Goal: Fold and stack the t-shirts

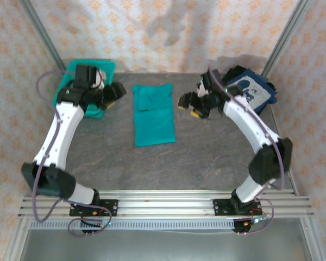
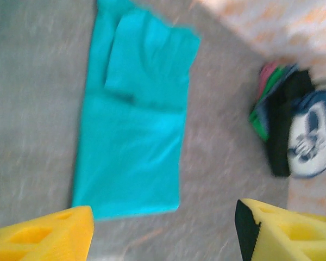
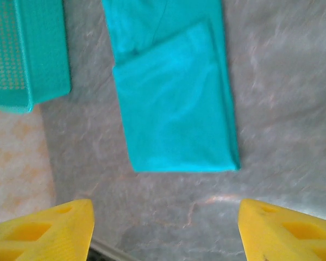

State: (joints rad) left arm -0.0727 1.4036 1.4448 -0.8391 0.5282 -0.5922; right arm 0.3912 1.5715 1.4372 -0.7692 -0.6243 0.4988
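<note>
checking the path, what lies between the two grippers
The teal t-shirt, folded into a long strip, lies between the left gripper and right gripper, seen in the top view.

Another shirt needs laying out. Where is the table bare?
Bare: the wide near strip between the teal t-shirt and the arm bases, plus the lanes either side of it. Crowded: far left by the basket and left hand, far right by the folded stack and right hand.

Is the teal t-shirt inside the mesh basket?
No, the teal t-shirt lies folded on the table, apart from the basket.
</note>
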